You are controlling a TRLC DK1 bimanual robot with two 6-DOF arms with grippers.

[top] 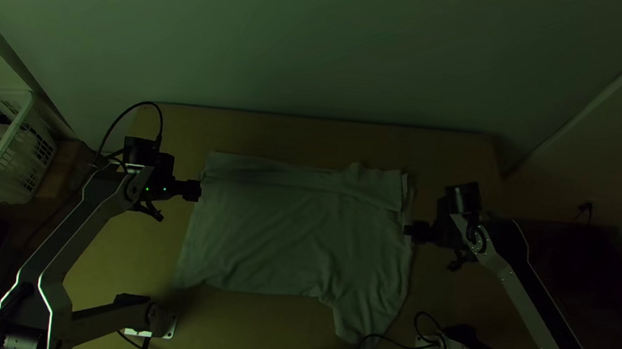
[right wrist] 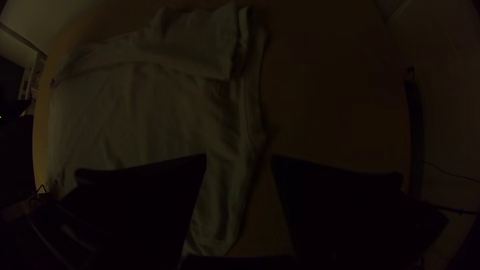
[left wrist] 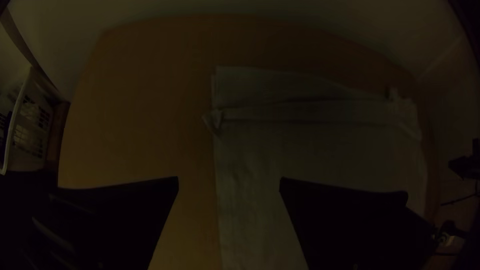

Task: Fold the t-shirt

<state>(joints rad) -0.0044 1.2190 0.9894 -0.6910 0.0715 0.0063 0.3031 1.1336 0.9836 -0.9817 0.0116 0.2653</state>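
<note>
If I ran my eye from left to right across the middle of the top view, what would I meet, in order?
White basket → left robot gripper → t-shirt → right robot gripper.

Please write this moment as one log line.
t-shirt: far part folded over; left gripper: open, at left edge; right gripper: open, at right edge
</note>
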